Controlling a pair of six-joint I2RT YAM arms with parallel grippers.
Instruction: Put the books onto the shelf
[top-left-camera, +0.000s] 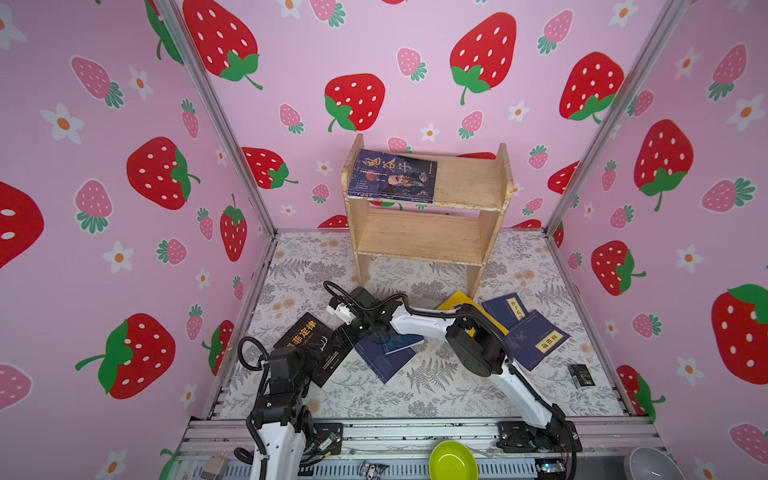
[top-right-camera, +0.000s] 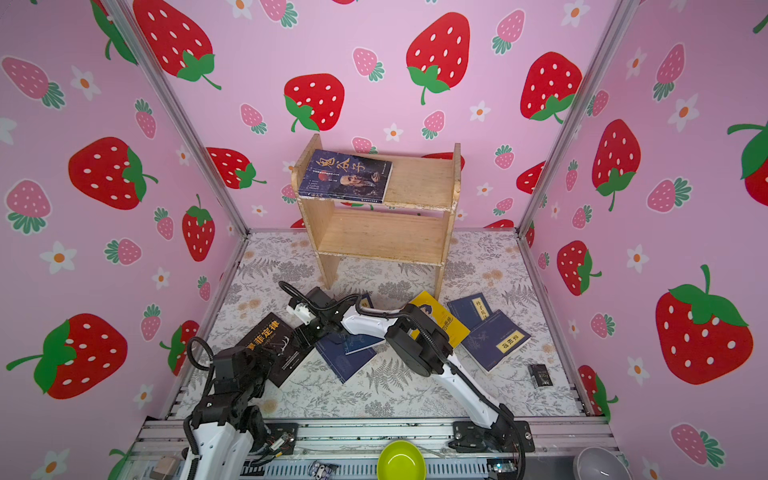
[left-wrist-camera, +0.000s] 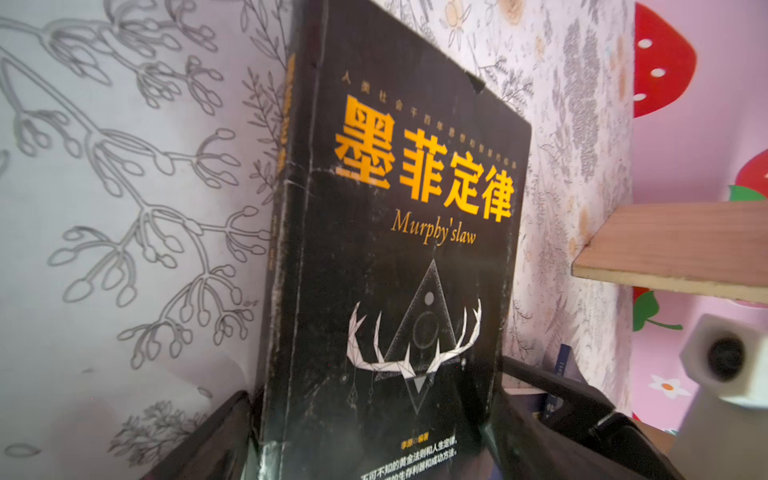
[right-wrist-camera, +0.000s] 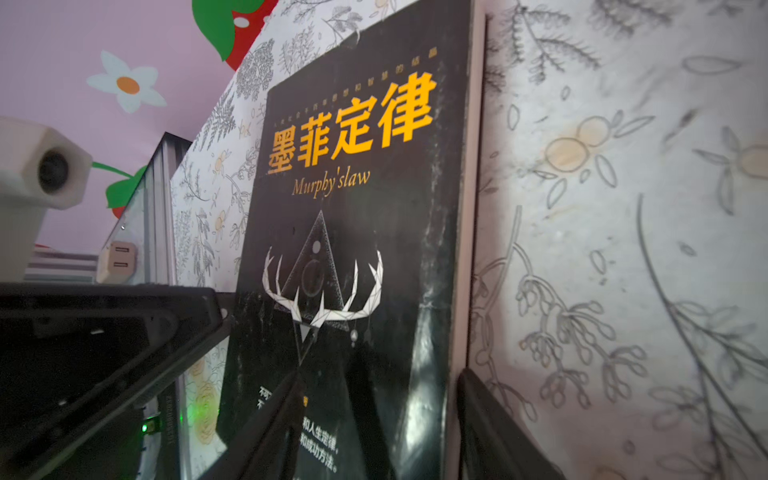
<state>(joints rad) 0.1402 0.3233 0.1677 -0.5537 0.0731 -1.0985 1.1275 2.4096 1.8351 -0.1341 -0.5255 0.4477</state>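
Left gripper: fingers spread astride black antler-cover paperback; right gripper at its page edge, grip unclear. Purple portrait paperback on wooden two-tier shelf, 12 o'clock; six books unshelved.

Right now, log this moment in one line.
left hand: flanking black book | right hand: at black book, grip unclear | shelf: purple book on top tier

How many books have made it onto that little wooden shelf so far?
1: a dark purple book lying flat on the top tier of the shelf, at its left. The lower tier shows none.
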